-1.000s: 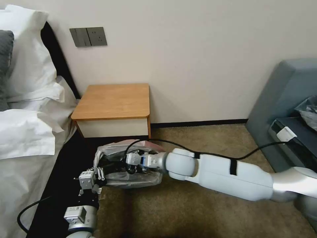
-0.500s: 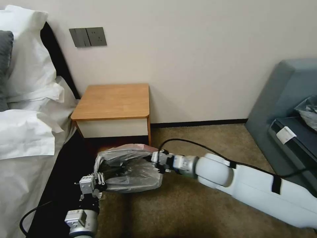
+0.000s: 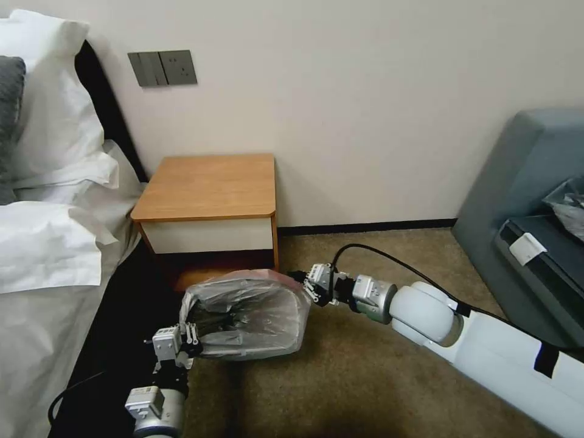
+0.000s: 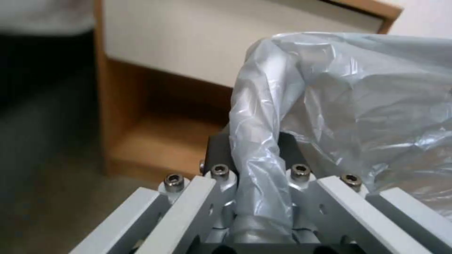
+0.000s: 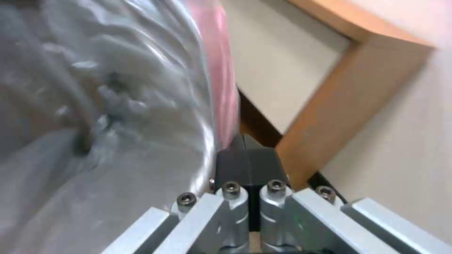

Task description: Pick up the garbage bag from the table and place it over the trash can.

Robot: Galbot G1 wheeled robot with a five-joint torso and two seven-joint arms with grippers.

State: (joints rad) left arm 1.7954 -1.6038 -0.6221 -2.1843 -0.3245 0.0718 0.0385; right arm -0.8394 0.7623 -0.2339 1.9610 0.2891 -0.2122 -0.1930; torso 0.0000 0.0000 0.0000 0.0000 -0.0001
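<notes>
The garbage bag (image 3: pixel 246 316), crinkled silvery plastic, is fitted over the trash can's rim in front of the table (image 3: pixel 207 185). My left gripper (image 3: pixel 190 340) is shut on the bag's near-left edge; in the left wrist view a fold of the bag (image 4: pixel 329 102) runs down between the pads of the left gripper (image 4: pixel 254 150). My right gripper (image 3: pixel 302 283) is shut on nothing, beside the bag's far-right edge (image 5: pixel 221 70), with the right gripper's (image 5: pixel 245 165) pads pressed together. The trash can is mostly hidden; its pinkish side shows at the bag's far edge.
A bed (image 3: pixel 42 255) with white pillows lies along the left, its dark side next to my left arm. A grey-blue sofa (image 3: pixel 523 182) stands at the right. The wall is close behind the table. Open brown carpet (image 3: pixel 340 377) lies in front.
My right gripper has drawn back to the right from over the bag's middle. The left gripper has shifted slightly right.
</notes>
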